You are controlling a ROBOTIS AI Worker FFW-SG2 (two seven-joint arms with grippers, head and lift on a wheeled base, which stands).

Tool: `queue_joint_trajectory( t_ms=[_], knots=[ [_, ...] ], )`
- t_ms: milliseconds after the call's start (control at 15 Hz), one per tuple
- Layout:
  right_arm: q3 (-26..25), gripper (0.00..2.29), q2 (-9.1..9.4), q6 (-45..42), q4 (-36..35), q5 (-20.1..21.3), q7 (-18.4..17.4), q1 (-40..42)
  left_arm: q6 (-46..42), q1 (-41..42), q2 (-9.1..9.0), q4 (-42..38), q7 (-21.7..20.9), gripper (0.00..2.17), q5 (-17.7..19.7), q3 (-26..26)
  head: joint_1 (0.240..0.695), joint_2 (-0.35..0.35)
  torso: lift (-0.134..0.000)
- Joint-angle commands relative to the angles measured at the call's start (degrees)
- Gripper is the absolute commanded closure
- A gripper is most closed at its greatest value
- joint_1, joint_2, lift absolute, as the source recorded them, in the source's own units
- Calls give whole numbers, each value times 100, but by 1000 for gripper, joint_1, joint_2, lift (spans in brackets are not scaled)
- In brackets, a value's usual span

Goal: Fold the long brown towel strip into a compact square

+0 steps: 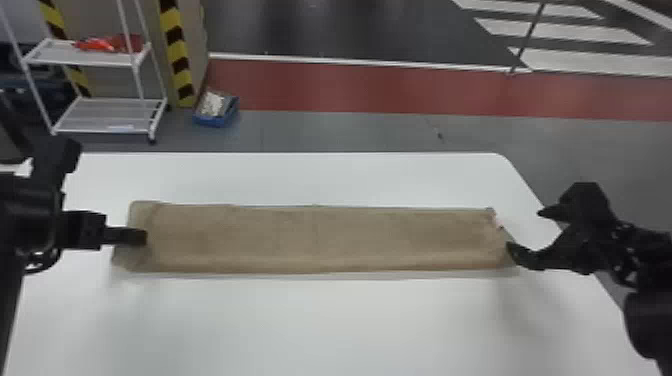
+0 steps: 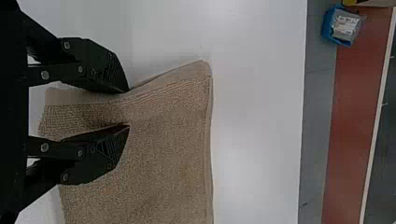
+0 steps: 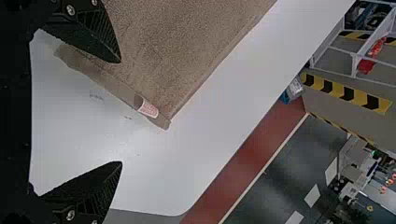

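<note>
Two grippers, one at each end of the towel. Long brown towel strip (image 1: 320, 240) lies flat across mid frame in head view, running L to R on the white table (image 1: 350, 325), approx. parallel w/ its far edge. L end is a bit ruffled, near corner jutting out lower L.

L gripper (image 1: 145, 237) is at mid L of the head view, over the towel's L end. Its jaws are narrow, still closing around a ridge of cloth, not yet tight on it; in L wrist view the end edge kinks inward btwn the tips.

R gripper (image 1: 524, 229) is at mid R of the head view, by the towel's R end. Jaws wide, nothing btwn them but air; one tip overlaps the near R corner in view, other is off past the end. Can't tell if that tip touches cloth. Small white tag w/ red print (image 3: 148, 108) sits at the R end edge.

Bkgd: white wheeled rack (image 1: 107, 115) upper L w/ red stuff (image 1: 107, 44) on its upper shelf; blue box (image 1: 214, 120) on floor just R of it.
</note>
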Motion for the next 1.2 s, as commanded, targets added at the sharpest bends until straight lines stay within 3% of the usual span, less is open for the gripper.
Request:
queue_joint_trajectory(
  t_ms=[0, 67, 200, 267, 533, 867, 1133],
  knots=[
    [0, 113, 26, -32, 31, 0, 0, -13, -1, -11, 19, 13, -23, 1774, -3, 9, 695, -132, -125],
    [0, 113, 26, -50, 40, 0, 0, -13, -1, 7, 28, -39, -67, 1892, -11, 18, 695, -132, -125],
    [0, 117, 34, -50, 40, 0, 0, 5, -1, 77, 55, -154, -208, 1905, -3, 62, 695, -129, -125],
    [0, 117, 34, -67, 49, 0, 0, 14, 34, 104, 90, -294, -322, 2125, -11, 123, 695, -129, -125],
    [-9, 117, 34, -85, 40, -9, 0, 22, 122, 262, 371, -646, -700, 2132, 6, 404, 695, -124, -125],
    [-26, 117, 34, -85, 22, -9, 0, 22, 175, 279, 925, -778, -928, 2132, 112, 791, 695, -70, -125],
    [18, 117, 61, -67, -4, -9, 0, 22, 966, 323, 925, -1489, -1192, 2132, 138, 712, 695, -33, -125]
  ],
)
